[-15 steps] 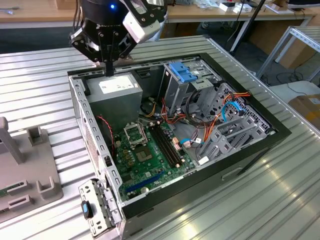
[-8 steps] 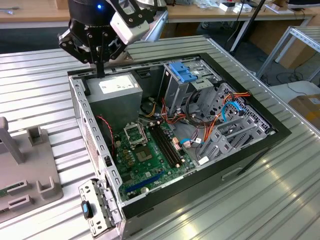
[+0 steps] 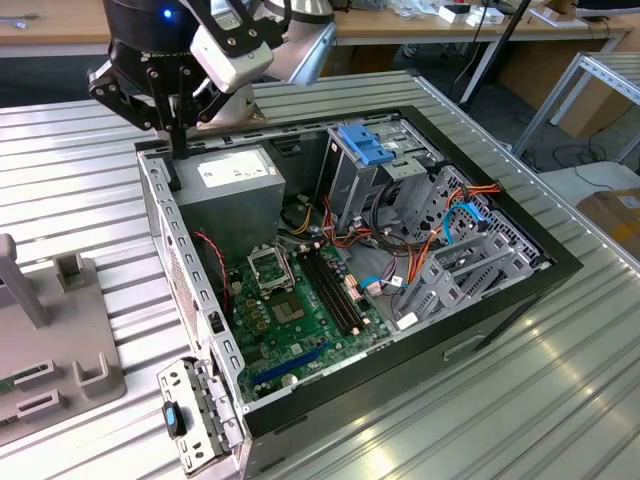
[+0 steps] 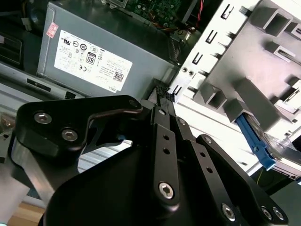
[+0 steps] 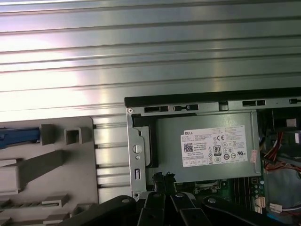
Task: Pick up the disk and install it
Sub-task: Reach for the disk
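Ribbed metal worktop [image 3: 560, 400], dark floor [image 3: 500, 100] beyond | open computer case [image 3: 505, 190] holds motherboard [image 3: 300, 310], grey power supply [image 3: 235, 190], blue-clipped drive cage [image 3: 362, 150] | disk [image 4: 257, 143] sits in grey fixture [image 3: 60, 340] beside case, blue carrier edge showing | I read claw [image 5: 163, 177] clenched, empty, over the case's power-supply corner

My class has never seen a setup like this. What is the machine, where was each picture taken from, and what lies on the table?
The gripper of a robot arm, jaws shut on nothing, hangs over a corner of an open computer case on a ribbed metal table. The exterior view looks on from off the arm; both wrist views come from cameras riding on it. The disk, edged in blue, sits in a grey holder beside the case, not yet picked up.
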Controlling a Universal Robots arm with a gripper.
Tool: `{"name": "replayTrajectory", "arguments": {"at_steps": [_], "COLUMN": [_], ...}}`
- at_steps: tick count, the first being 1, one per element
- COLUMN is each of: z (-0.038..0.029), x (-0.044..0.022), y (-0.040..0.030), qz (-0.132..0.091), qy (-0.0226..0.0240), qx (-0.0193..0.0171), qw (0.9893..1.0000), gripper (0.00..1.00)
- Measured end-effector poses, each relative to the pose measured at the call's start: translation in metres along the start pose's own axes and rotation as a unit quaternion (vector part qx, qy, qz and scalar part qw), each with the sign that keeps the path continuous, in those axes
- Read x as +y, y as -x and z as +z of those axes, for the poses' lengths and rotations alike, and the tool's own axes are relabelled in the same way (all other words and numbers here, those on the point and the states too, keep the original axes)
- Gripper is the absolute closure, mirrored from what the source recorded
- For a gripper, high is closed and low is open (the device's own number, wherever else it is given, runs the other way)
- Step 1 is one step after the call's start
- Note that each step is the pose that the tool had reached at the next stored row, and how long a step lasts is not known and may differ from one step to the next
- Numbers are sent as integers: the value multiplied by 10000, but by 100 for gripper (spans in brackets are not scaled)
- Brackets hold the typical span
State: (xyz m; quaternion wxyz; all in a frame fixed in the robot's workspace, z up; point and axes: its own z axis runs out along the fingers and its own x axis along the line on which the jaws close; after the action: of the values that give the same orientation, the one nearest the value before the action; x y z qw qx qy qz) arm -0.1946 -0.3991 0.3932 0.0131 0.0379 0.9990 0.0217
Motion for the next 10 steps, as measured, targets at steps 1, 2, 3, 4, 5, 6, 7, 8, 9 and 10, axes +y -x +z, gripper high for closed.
{"name": "replayTrajectory", "arguments": {"at_steps": [1, 2, 3, 4, 5, 6, 7, 8, 9, 10], "z": [-1, -2, -4, -4, -6, -6, -8, -9, -11, -12], "x": [-3, -5, -10, -13, -17, -21, -27, -30, -33, -38], "y": [-36, -59, -105, -127, -174, -209, -279, -316, -346, -390], "qz": [-1, 0, 0, 1, 0, 0, 0, 0, 0, 0], "qy": [0, 0, -1, -1, -1, 0, 0, 0, -1, -1], "qx": [0, 0, 1, 0, 1, 0, 0, 0, 0, 0], "qw": [10000, 10000, 10000, 10000, 10000, 10000, 10000, 10000, 10000, 10000], "gripper": [89, 89, 89, 89, 89, 89, 89, 89, 89, 89]}}
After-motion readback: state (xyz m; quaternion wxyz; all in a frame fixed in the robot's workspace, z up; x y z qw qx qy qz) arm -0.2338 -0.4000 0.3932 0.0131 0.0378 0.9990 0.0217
